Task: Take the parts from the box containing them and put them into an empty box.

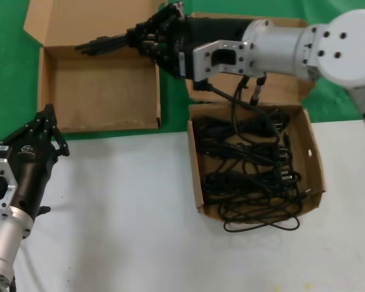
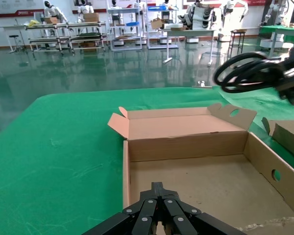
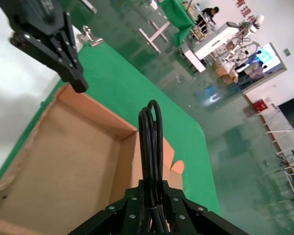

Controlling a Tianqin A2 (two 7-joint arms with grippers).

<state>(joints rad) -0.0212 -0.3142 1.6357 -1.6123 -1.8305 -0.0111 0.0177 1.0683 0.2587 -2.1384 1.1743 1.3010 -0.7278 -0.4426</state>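
Clamped on a coiled cable (image 1: pixel 103 44), the right gripper (image 1: pixel 147 38) has its black fingers drawn together around the bundle; in the right wrist view the loops (image 3: pixel 151 147) rise straight out from between the fingers. This gripper hangs in the air over the far right corner of the empty box (image 1: pixel 48 91), the coil's loops pointing out over that box's tray near the hinge of its lid. From the left wrist view the same coil (image 2: pixel 245 71) shows as black loops held above the box's far side.

Inside, the empty box shows bare brown cardboard, its lid folded back onto the green cloth (image 1: pixel 6 79) behind it. It sits at the far left of the work area, wholly on the cloth, its near edge just short of the white table (image 1: pixel 121 213).

To its right stands the box containing them (image 1: pixel 316 164), squarish, with its lid tipped back under the right arm. The remaining parts (image 1: pixel 249 164) lie in it as a tangle of black cables, and one loop spills over the near wall onto the table.

Near the left edge, the left gripper (image 1: pixel 45 125) is just in front of the empty box's near left corner, its fingers drawn to a closed point with nothing between them.
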